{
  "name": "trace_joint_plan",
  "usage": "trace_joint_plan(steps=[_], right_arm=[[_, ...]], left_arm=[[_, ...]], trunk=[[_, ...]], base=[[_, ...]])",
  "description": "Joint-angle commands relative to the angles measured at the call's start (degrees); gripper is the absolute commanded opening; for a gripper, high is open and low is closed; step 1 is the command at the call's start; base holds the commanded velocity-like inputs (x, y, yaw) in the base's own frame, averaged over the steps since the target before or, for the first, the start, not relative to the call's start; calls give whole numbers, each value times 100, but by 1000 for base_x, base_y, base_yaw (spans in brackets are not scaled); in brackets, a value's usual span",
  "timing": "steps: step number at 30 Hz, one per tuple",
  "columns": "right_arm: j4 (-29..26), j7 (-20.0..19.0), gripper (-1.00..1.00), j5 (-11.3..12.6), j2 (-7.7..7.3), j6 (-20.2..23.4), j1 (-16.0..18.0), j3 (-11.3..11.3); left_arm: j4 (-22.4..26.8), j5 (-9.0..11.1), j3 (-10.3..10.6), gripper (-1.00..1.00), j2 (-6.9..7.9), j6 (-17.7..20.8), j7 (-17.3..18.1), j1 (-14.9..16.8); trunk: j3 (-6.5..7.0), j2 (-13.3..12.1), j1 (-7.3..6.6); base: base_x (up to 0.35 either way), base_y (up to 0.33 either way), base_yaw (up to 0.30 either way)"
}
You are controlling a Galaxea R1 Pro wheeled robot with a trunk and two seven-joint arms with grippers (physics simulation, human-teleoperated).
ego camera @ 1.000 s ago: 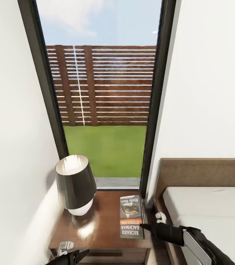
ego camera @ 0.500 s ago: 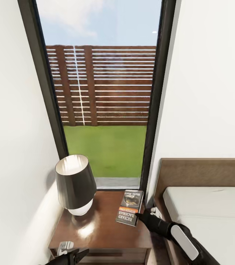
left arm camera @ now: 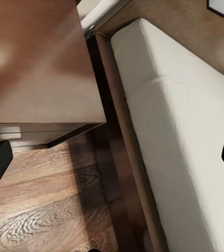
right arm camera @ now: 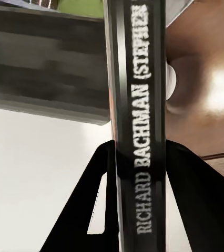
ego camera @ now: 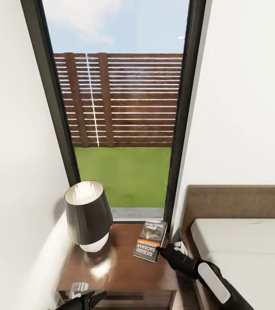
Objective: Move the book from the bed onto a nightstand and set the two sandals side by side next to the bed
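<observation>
Book (ego camera: 150, 241) placement is in hand: right gripper (ego camera: 164, 252) clamps its spine over the nightstand (ego camera: 116, 271) (beside the lamp (ego camera: 88, 215)). Next, lower it flat and release. Left gripper (left arm camera: 112, 157) hangs spread wide.

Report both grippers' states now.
Left gripper: open, holding nothing.
Right gripper: shut on the book, over the nightstand.

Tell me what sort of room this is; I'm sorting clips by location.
Most likely a bedroom: a bed with a wooden headboard stands beside a low nightstand carrying a table lamp, by a tall window onto a lawn. The right gripper holds a book.
</observation>
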State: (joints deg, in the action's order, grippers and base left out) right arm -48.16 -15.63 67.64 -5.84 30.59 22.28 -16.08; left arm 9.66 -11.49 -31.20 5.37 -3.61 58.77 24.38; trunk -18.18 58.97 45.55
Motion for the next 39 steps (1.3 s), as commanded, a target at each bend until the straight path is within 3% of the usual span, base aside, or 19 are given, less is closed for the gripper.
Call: trace_joint_plan(steps=[1, 4, 11, 13, 16, 20, 26, 39], right_arm=[[15, -18, -100, 33, -3, 25, 4, 94], [219, -19, -100, 37, 4, 66, 4, 476], [582, -8, -100, 108, 15, 83, 4, 605], [607, -1, -100, 231, 20, 85, 4, 610], [646, 16, -100, 768, 56, 87, 4, 606], [663, 23, -100, 1011, 123, 83, 4, 585], [677, 28, -100, 1070, 282, 79, 4, 579], [679, 31, -100, 1075, 309, 70, 4, 571]], left_arm=[[-4, -60, -45, 100, -6, -36, 14, 5], [-6, -59, -51, 100, -29, -35, 12, 5], [-8, -55, -53, 100, -35, -38, 12, 5], [-8, -55, -53, 100, -35, -37, 12, 5], [-8, -55, -56, 100, -36, -41, 12, 5], [-8, -50, -61, 100, -36, -36, 5, 5], [-8, -46, -60, 100, -36, -35, 3, 5], [-8, -46, -62, 100, -36, -43, 3, 5]], trunk=[[-7, 5, 0], [-7, 5, 0], [-7, 5, 0], [-7, 5, 0], [-7, 5, 0], [11, -35, -22], [101, -236, -131], [101, -236, -131]], base=[[0, 0, 0], [0, 0, 0], [0, 0, 0], [0, 0, 0], [0, 0, 0], [0, 0, 0], [0, 0, 0], [120, 0, 0]])
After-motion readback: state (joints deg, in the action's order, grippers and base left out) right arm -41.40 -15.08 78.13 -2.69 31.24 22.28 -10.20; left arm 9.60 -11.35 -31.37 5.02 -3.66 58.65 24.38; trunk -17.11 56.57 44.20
